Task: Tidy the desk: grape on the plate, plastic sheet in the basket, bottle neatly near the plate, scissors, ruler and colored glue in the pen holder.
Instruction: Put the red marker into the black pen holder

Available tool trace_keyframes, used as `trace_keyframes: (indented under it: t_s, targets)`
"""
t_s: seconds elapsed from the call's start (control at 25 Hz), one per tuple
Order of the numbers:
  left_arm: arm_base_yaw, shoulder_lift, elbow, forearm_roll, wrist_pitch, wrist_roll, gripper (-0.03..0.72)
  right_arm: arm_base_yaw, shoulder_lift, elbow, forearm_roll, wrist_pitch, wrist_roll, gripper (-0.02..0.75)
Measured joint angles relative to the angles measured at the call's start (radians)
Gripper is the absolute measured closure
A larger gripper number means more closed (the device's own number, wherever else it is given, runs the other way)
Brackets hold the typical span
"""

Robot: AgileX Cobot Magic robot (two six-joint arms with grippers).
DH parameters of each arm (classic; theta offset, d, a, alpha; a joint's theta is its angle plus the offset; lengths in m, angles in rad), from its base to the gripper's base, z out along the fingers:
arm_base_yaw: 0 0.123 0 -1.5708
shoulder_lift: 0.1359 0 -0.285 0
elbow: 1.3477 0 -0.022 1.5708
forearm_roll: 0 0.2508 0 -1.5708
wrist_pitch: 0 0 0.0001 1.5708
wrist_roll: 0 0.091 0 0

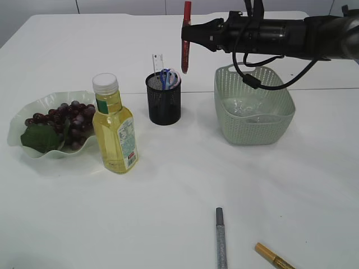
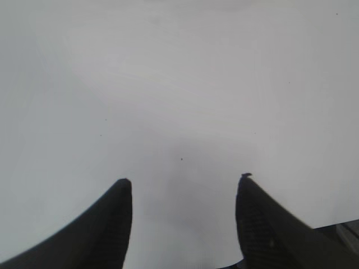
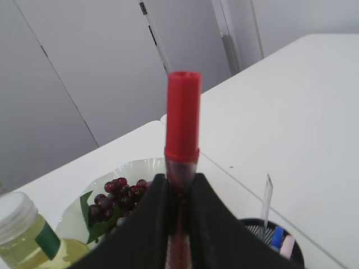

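Note:
My right gripper [image 1: 187,32] is shut on a red glue pen [image 1: 185,37], held upright just above and right of the black mesh pen holder [image 1: 164,101]; the pen [image 3: 182,129] rises between the jaws [image 3: 179,185]. The holder contains blue scissors [image 1: 166,78] and a clear ruler [image 1: 157,64]. Grapes [image 1: 66,119] lie on the pale green plate [image 1: 22,124]. The yellow bottle [image 1: 114,126] stands right of the plate. The plastic sheet [image 1: 247,109] lies in the green basket [image 1: 253,128]. My left gripper [image 2: 185,185] is open over bare white table and does not show in the exterior view.
A silver glue pen [image 1: 221,238] and a gold glue pen [image 1: 274,257] lie on the table near the front edge. The plate, grapes [image 3: 118,196] and bottle cap [image 3: 17,216] show to the left of the right gripper in its wrist view.

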Motion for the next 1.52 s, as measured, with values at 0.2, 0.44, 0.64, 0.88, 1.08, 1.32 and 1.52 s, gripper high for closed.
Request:
trace_keyframes:
  t_s: [0.2,0.44,0.64,0.88,1.08,1.32,1.52]
  targets:
    - [0.000,0.000,0.000,0.000,0.001,0.000,0.255,0.036,0.052,-0.087,0.011,-0.007,-0.135,0.678]
    - [0.000,0.000,0.000,0.011,0.015,0.000,0.255,0.071,0.108,-0.162,0.011,-0.053,-0.210,0.678]
    - [0.000,0.000,0.000,0.031,0.021,0.000,0.255,0.088,0.152,-0.213,0.013,-0.101,-0.229,0.677]
    - [0.000,0.000,0.000,0.056,0.025,0.000,0.255,0.096,0.190,-0.249,0.014,-0.116,-0.231,0.672]
    - [0.000,0.000,0.000,0.070,0.025,0.000,0.255,0.096,0.216,-0.253,0.014,-0.119,-0.231,0.643]
    - [0.000,0.000,0.000,0.089,0.031,0.000,0.255,0.096,0.220,-0.253,0.014,-0.119,-0.231,0.448]
    - [0.000,0.000,0.000,0.091,0.033,0.000,0.255,0.096,0.220,-0.253,0.018,-0.119,-0.183,0.367]
